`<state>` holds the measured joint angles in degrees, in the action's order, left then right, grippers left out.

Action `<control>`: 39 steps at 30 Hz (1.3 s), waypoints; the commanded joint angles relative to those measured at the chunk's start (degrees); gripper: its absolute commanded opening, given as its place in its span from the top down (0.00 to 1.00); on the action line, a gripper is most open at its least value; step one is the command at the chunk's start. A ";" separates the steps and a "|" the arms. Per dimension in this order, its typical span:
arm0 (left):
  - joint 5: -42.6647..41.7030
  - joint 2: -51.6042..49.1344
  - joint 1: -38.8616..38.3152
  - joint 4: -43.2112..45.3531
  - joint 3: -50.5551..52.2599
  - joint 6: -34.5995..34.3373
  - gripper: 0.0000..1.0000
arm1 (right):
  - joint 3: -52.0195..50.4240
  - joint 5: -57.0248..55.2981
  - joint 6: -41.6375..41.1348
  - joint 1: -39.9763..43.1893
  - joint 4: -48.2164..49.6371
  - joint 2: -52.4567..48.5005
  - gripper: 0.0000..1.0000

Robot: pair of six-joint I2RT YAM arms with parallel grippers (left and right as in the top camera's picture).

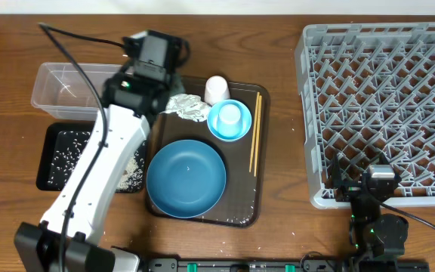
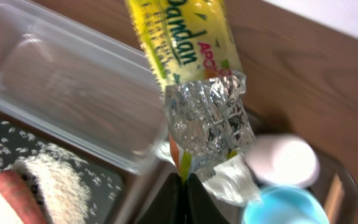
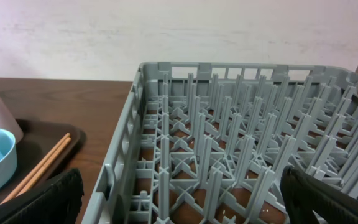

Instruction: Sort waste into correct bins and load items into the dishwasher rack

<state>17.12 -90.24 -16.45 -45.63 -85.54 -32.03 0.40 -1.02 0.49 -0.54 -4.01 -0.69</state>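
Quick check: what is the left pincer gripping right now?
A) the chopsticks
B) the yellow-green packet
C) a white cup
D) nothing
B: the left wrist view shows the left pincer shut on the torn foil end of the yellow-green packet, near the clear tub.

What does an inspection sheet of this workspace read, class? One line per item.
Surface: wooden table.
Job's things: rice and carrot in black tray; clear tub looks empty; plate, bowl holding a cup, second cup, chopsticks, wrappers on brown serving tray; rack empty.
Clutter: nothing seen.
Grippers: left gripper shut on packet near tub; right gripper open at rack's edge.
Cables: black cable near tub; second cable near right gripper.
Surroundings: white wall.
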 commanded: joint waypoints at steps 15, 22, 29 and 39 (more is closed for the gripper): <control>0.66 -8.44 10.29 0.92 0.24 -4.98 0.13 | -0.09 -0.02 0.44 0.13 -0.22 0.20 0.01; -7.78 -2.45 4.39 1.14 0.24 -2.93 0.07 | -0.09 -0.02 0.44 0.13 -0.22 0.20 0.01; -10.69 -3.32 -3.98 -0.72 0.26 -5.79 0.05 | -0.09 -0.02 0.44 0.13 -0.22 0.20 0.01; -10.71 -14.60 -4.28 -1.86 0.26 -14.82 0.05 | -0.09 0.00 0.44 0.13 -0.22 0.20 0.01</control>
<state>6.33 -102.67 -21.41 -46.76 -85.52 -43.86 0.40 -1.04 0.49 -0.54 -4.01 -0.69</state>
